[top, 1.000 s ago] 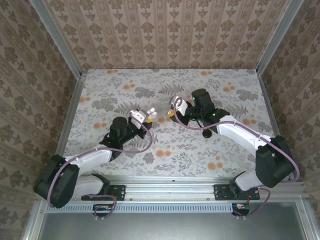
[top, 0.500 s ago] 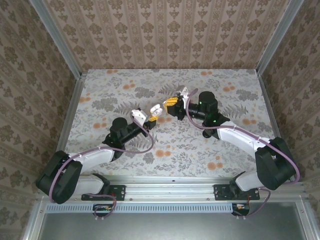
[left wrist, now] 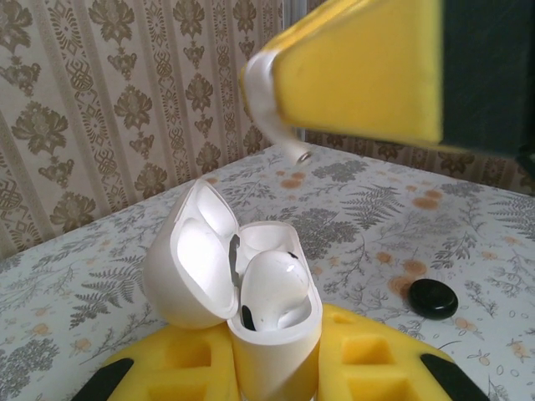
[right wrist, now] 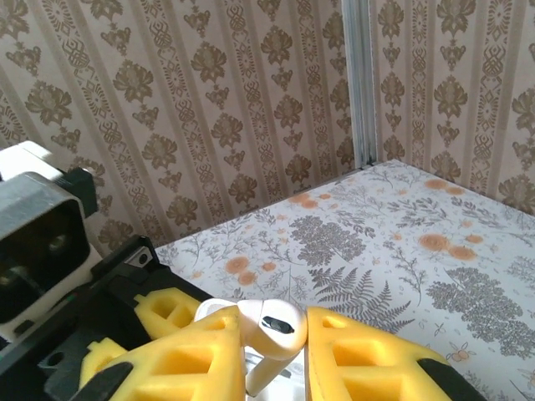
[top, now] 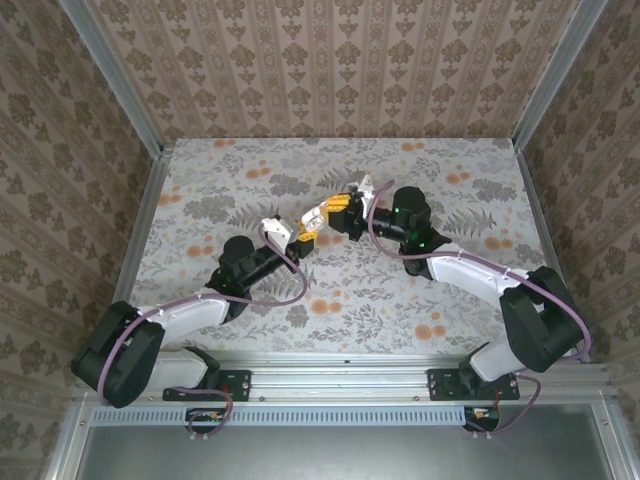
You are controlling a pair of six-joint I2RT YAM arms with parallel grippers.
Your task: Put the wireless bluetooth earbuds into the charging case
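Note:
The charging case is white and glossy, with its lid swung open to the left. My left gripper is shut on its body between yellow foam pads. One white earbud sits in a well of the case. My right gripper is shut on a second white earbud, stem pointing down. That stem hangs just above the open case, under the right gripper's yellow finger. From above, the left gripper and the right gripper nearly meet over the table's middle.
A small black round disc lies on the floral tabletop to the right of the case. The left arm's wrist camera block is close on the left. Patterned walls enclose the table at the back and sides.
My right gripper has swung left and risen towards the left gripper, bringing the earbud over the open case. The left gripper has tilted up slightly with the case.

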